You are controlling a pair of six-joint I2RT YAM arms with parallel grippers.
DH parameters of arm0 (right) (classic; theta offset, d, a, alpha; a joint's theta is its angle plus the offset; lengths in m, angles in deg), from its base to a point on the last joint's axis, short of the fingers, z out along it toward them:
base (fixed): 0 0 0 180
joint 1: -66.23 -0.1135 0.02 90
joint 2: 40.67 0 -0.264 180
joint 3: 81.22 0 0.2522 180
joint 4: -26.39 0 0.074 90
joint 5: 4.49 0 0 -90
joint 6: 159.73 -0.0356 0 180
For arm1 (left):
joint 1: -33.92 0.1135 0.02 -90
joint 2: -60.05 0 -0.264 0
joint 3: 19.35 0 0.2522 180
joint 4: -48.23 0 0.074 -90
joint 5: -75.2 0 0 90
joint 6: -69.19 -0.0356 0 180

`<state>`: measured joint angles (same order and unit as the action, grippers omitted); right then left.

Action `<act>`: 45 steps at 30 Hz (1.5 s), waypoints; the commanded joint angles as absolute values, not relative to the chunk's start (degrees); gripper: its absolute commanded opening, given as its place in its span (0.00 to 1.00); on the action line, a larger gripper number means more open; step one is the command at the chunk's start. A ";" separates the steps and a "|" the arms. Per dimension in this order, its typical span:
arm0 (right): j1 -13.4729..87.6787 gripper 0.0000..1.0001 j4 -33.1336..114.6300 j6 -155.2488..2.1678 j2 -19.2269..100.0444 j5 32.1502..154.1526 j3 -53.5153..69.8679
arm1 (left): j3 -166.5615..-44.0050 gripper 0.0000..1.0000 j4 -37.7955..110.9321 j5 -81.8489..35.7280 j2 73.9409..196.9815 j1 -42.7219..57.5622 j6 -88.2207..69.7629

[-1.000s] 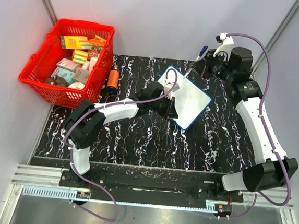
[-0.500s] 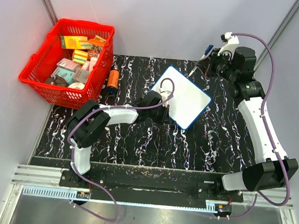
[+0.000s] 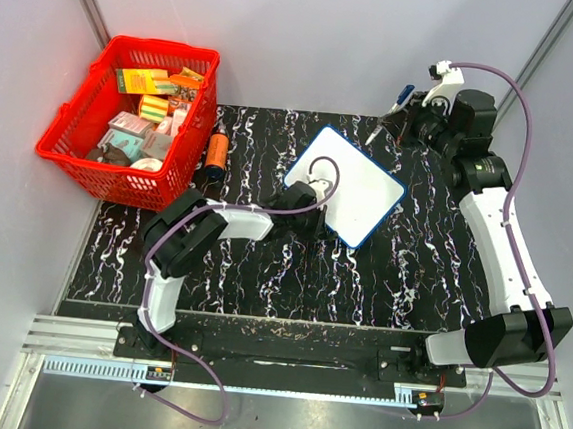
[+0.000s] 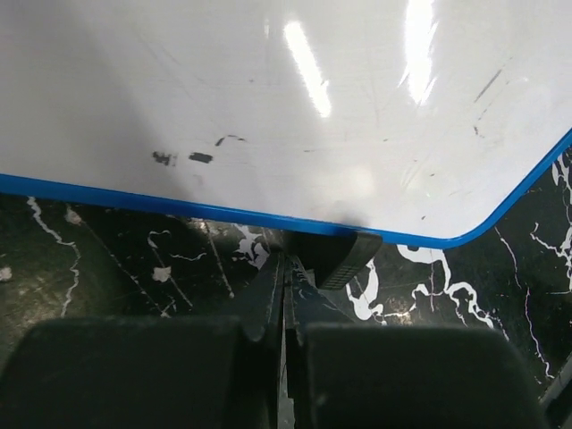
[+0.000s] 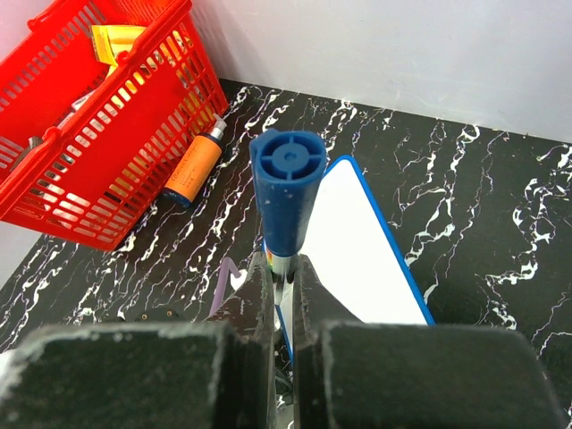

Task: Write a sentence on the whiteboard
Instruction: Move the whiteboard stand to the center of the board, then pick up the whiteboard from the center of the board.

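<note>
The whiteboard [image 3: 354, 185] lies tilted on the black marbled mat, white with a blue rim. No sentence shows on it. The left wrist view shows only a few small dark smudges on the whiteboard [image 4: 268, 98]. My left gripper [image 3: 313, 195] is shut, and in its own view the gripper [image 4: 286, 264] has its tips at the board's blue rim, beside a black ribbed piece [image 4: 344, 257]. My right gripper [image 3: 403, 116] is shut on a blue-capped marker [image 3: 401, 98] and holds it in the air behind the board's far right corner. In the right wrist view the marker [image 5: 286, 183] rises from the gripper [image 5: 283, 273] above the whiteboard [image 5: 357, 259].
A red basket [image 3: 186, 156] with several packages stands at the back left; it also shows in the right wrist view [image 5: 98, 134]. An orange bottle [image 3: 217, 153] lies on the mat beside it. Grey walls close in the back and both sides.
My left gripper has come down to the board's left rim. My right gripper has kept the marker in the air at the back right.
</note>
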<state>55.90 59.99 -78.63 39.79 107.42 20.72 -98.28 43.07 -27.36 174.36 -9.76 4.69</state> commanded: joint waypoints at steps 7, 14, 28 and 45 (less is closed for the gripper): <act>56.30 0.00 58.87 -78.43 37.81 107.48 22.10 | -103.51 0.00 46.24 -25.61 178.18 -13.72 6.61; 56.30 0.00 58.79 -78.51 37.99 107.66 21.93 | -112.45 0.00 46.16 -25.52 184.67 -15.47 8.37; 56.65 0.00 58.70 -78.51 37.90 107.48 21.58 | -114.34 0.00 54.14 -24.20 187.51 -19.78 12.33; 57.62 0.00 58.78 -78.51 38.16 108.63 21.40 | -78.22 0.67 71.71 -41.94 155.06 -9.08 10.90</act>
